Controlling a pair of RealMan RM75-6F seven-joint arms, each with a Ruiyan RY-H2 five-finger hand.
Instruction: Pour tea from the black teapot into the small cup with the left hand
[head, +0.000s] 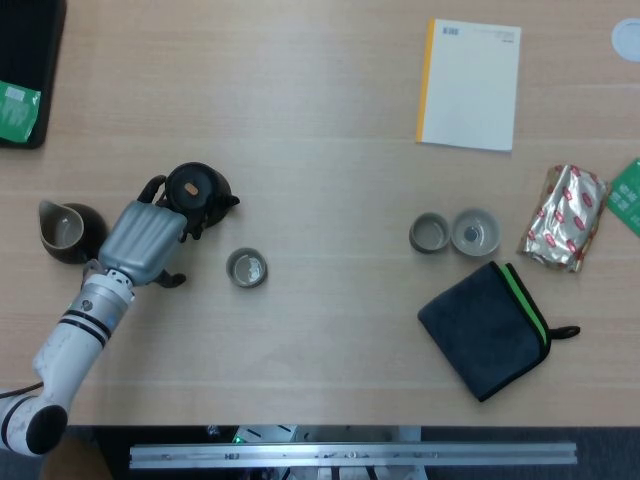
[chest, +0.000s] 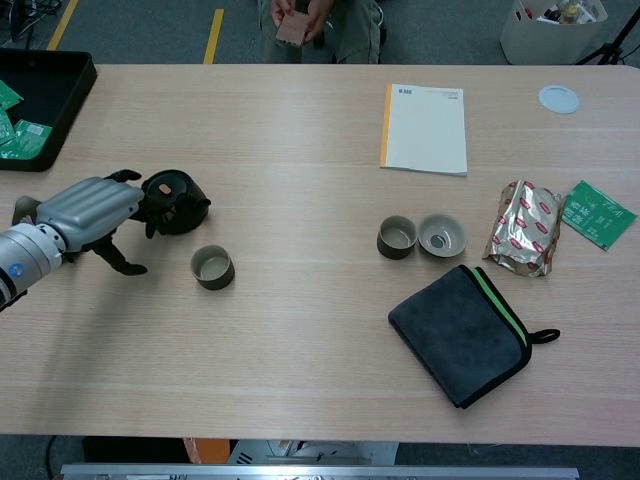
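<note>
Now left robot hand (head: 140, 243) w/ fingers at black teapot (head: 197, 192).

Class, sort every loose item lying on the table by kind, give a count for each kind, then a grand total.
Cups: 3
Teapot: 1
Pitcher: 1
Notebook: 1
Cloth: 1
Foil packet: 1
Green packets: at least 3
Tray: 1
White lid: 1
Total: at least 13

No print here is legible. The white notebook (head: 469, 84) has a small dark mark at its top corner — too blurred to read — and the red-patterned foil packet (chest: 523, 227) and green packet (chest: 597, 214) carry unreadable markings.
</note>
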